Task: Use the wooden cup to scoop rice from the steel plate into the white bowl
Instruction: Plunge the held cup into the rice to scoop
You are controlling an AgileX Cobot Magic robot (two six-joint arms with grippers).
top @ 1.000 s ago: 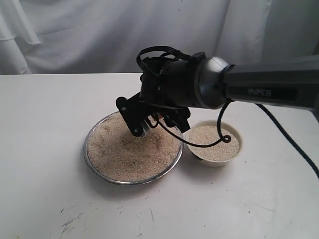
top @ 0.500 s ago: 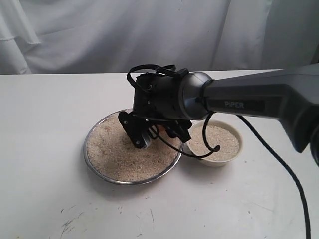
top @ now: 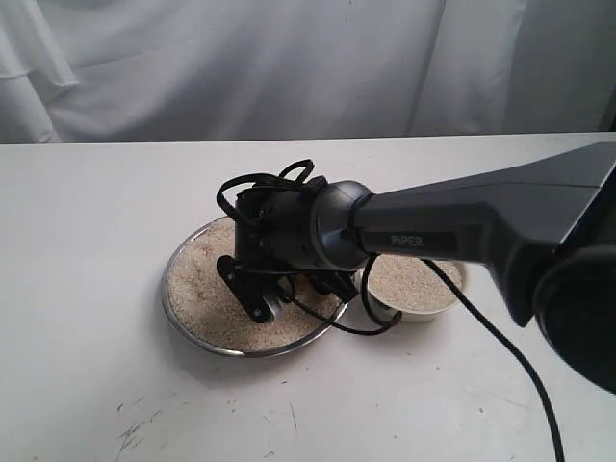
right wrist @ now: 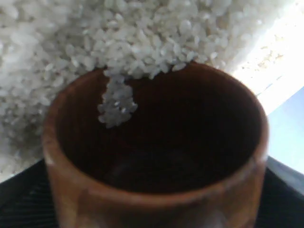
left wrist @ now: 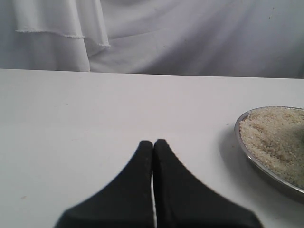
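Note:
The steel plate (top: 181, 318) holds a wide bed of rice (top: 204, 279). My right gripper (top: 262, 300) is low over the plate's right side, pressed into the grains and shut on the wooden cup (right wrist: 156, 202). The cup is tilted with its mouth against the rice (right wrist: 95, 33), and a small clump of grains (right wrist: 116, 104) is sliding into its dark inside. In the exterior view the arm hides the cup. The white bowl (top: 450, 294), with rice in it (top: 409, 279), sits just right of the plate. My left gripper (left wrist: 153, 142) is shut and empty above bare table, left of the plate (left wrist: 247, 152).
The white table (top: 87, 221) runs out on all sides of the dishes, with white curtain behind. The right arm's cable (top: 346, 327) droops over the gap between plate and bowl. Dark scuff marks (top: 135, 433) mark the table's front left.
The right arm has swung down and toward the plate's front left, bringing the cup from above the rice into it. The left gripper shows no earlier frame.

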